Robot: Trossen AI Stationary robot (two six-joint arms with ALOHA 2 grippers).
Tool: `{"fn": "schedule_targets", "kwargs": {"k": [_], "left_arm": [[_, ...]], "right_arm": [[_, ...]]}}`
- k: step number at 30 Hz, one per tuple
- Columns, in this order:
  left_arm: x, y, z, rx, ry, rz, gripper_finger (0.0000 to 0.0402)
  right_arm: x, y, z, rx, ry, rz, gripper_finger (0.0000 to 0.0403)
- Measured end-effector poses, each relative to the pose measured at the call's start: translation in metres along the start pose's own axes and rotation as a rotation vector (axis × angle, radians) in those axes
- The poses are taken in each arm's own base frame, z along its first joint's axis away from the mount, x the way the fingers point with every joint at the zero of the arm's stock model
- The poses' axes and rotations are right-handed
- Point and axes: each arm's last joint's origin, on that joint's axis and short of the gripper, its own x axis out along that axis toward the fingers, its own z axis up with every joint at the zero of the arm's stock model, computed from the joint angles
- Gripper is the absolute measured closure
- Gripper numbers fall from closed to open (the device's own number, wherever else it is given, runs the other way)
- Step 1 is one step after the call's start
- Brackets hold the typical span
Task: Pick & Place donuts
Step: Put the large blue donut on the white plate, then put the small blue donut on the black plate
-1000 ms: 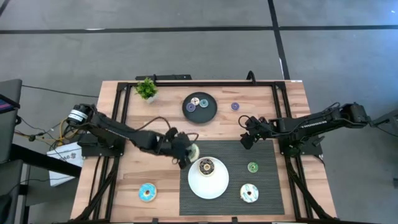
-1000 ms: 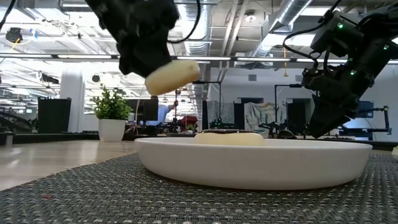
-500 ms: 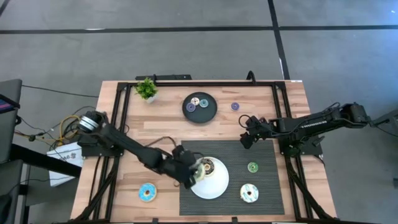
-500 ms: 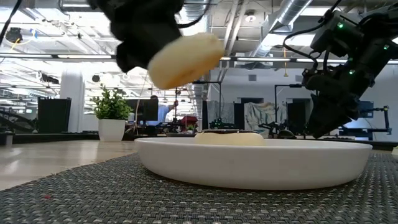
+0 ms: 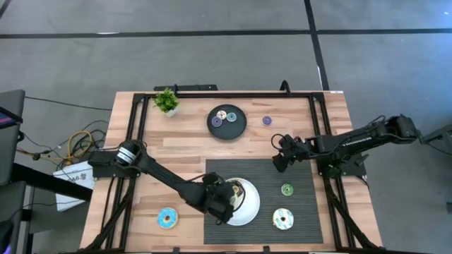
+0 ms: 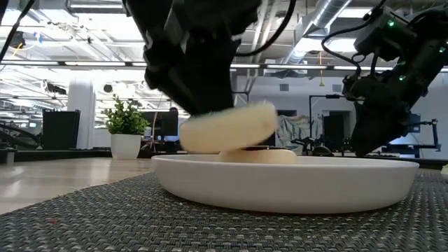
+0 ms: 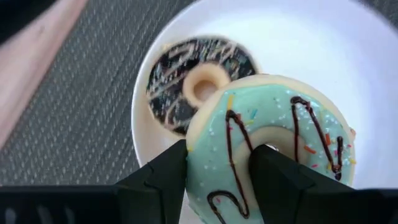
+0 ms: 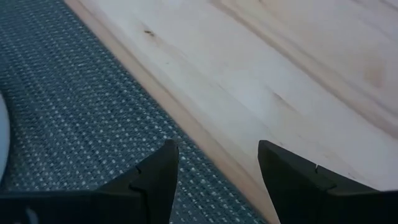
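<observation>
The left gripper point(image 7: 217, 171) holds the white-green donut point(image 7: 273, 149) over the white plate point(image 5: 247, 208). The brown donut point(image 7: 193, 81) lies there. The right gripper point(image 8: 214, 168), fingers apart and empty, hangs right.

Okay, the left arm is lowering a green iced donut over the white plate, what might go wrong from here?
The left gripper holds the mint-green iced donut with chocolate drizzle just above the round white plate, partly over the chocolate-iced donut already lying there. Released here, it may land tilted on that donut, or slide toward the rim. Lowering further could also nudge the chocolate-iced donut aside.
</observation>
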Motion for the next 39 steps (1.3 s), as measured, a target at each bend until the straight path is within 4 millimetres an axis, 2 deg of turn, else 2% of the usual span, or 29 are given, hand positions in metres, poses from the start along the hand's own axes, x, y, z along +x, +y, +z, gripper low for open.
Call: {"fn": "schedule_targets", "kwargs": {"k": [10, 23, 33, 39], "left_arm": [[0.004, -0.002, -0.006, 0.026, 0.021, 0.0, 0.0243], [0.004, -0.003, -0.007, 0.022, 0.063, -0.039, 0.0157], [-0.017, -0.001, 0.007, 0.102, 0.116, 0.029, 0.0138], [-0.034, 0.006, 0.004, 0.218, 0.059, 0.214, 0.014]], "right_arm": [[-0.001, 0.003, -0.002, -0.021, -0.024, -0.007, 0.0193], [-0.001, 0.003, -0.002, -0.022, -0.023, -0.007, 0.0193], [-0.001, 0.003, -0.002, -0.023, -0.023, -0.008, 0.0193], [-0.001, 0.003, -0.002, -0.022, -0.023, -0.008, 0.0193]]}}
